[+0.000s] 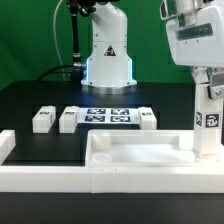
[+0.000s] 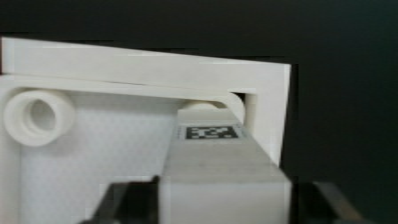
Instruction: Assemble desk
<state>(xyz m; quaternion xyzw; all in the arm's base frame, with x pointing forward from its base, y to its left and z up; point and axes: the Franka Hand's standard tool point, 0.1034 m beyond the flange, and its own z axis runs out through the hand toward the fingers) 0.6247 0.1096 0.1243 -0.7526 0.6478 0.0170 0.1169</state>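
The white rimmed desk tabletop (image 1: 140, 152) lies at the front of the black table. A white square leg (image 1: 206, 125) with a black-and-white tag stands upright at the tabletop's corner on the exterior view's right, and my gripper (image 1: 207, 90) is shut on its upper end. In the wrist view the leg (image 2: 217, 165) runs from between my gripper's (image 2: 217, 207) dark fingers (image 2: 132, 203) down to a rounded socket in the tabletop (image 2: 125, 150) corner. A second round socket (image 2: 39, 116) shows nearby. The leg's lower end is at the corner socket, but I cannot tell whether it is seated.
Three loose white legs (image 1: 42, 120) (image 1: 68, 118) (image 1: 147, 118) lie behind the tabletop, flanking the marker board (image 1: 108, 117). Long low white border rails (image 1: 40, 178) run along the front and the exterior view's left. The arm's base (image 1: 108, 55) stands at the back centre.
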